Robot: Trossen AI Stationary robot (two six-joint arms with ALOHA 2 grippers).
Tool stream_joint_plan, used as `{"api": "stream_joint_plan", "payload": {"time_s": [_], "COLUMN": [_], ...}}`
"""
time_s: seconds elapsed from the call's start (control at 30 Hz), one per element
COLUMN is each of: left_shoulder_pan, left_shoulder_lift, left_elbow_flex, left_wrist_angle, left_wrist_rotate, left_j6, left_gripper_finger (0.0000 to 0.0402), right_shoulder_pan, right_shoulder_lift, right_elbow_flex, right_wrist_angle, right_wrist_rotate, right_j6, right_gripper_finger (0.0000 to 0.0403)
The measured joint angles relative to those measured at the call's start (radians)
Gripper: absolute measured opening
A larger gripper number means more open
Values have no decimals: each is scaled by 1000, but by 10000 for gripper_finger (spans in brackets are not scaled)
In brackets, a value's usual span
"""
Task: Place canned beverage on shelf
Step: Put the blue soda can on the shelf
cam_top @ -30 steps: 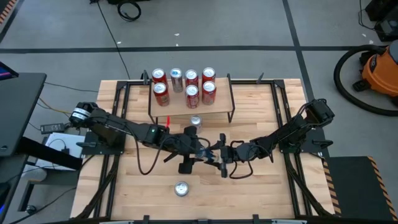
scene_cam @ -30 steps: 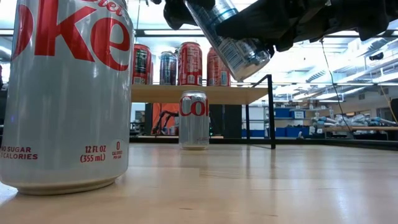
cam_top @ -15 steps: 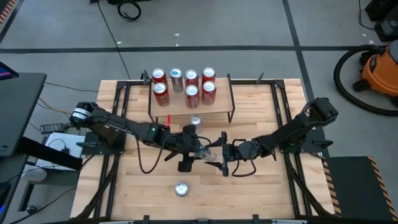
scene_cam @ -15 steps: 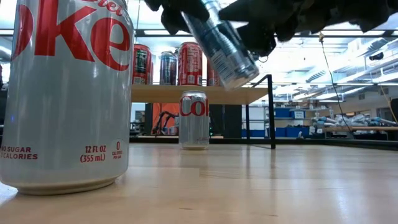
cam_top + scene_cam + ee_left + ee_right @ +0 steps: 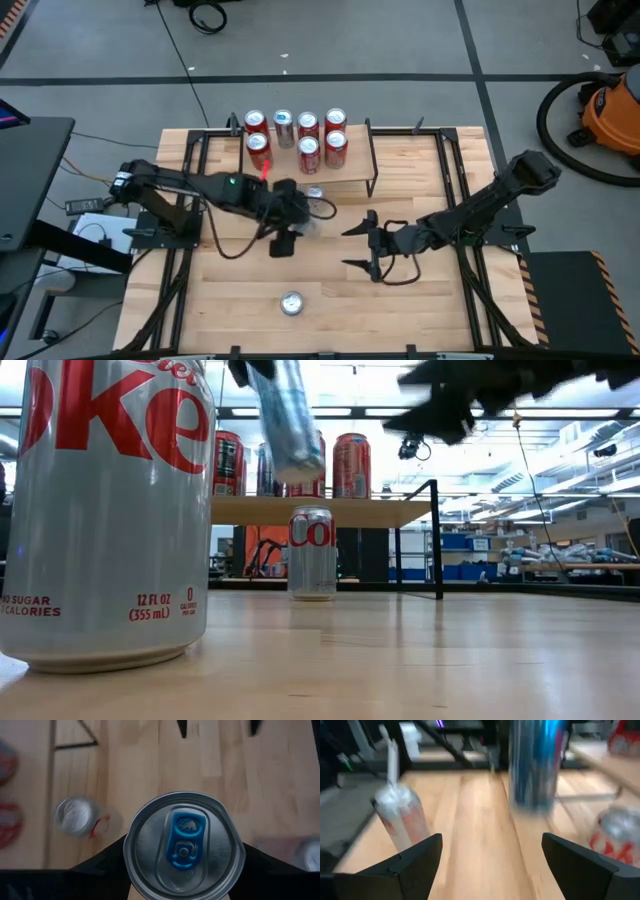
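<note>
Only the left wrist view shows the blue tab on the can's (image 5: 184, 846) silver top. The left gripper (image 5: 300, 213) is clamped on the can at 6 o'clock from the shelf (image 5: 345, 183); the right gripper (image 5: 360, 246) has its fingers wide apart, holding nothing.

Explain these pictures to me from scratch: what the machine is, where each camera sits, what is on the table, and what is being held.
This is a robot with two dark arms at a wooden table, each ending in a two-finger gripper. One camera looks straight down, one sits at tabletop height, and one rides on each wrist. The left gripper holds a slim blue and silver can in the air, near the shelf; the left wrist view looks down on its lid. The right gripper is open and empty, out over the table. Seven cans stand on the shelf. One silver can stands just in front of it, and another silver can stands near the table's front edge.
</note>
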Motion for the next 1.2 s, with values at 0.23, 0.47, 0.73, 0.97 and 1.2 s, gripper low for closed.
{"api": "stream_joint_plan", "payload": {"time_s": [0.23,0.47,0.73,0.97,1.2], "left_shoulder_pan": [79,212,369,486,560], "left_shoulder_lift": [-3,-2,-2,9,14], "left_elbow_flex": [196,251,251,251,250], "left_wrist_angle": [-216,-335,-345,-369,-365], "left_wrist_rotate": [-4,46,118,146,174], "left_j6": [41,127,251,322,364], "left_gripper_finger": [245,245,245,245,245], "right_shoulder_pan": [-1,-4,-3,-3,-1], "right_shoulder_lift": [125,138,129,129,129], "right_elbow_flex": [-15,-11,-12,-12,-12], "right_wrist_angle": [128,151,153,154,150], "right_wrist_rotate": [2,-1,-17,-19,-19], "right_j6": [-14,-38,-39,-39,-38], "right_gripper_finger": [352,352,352,352,352]}}
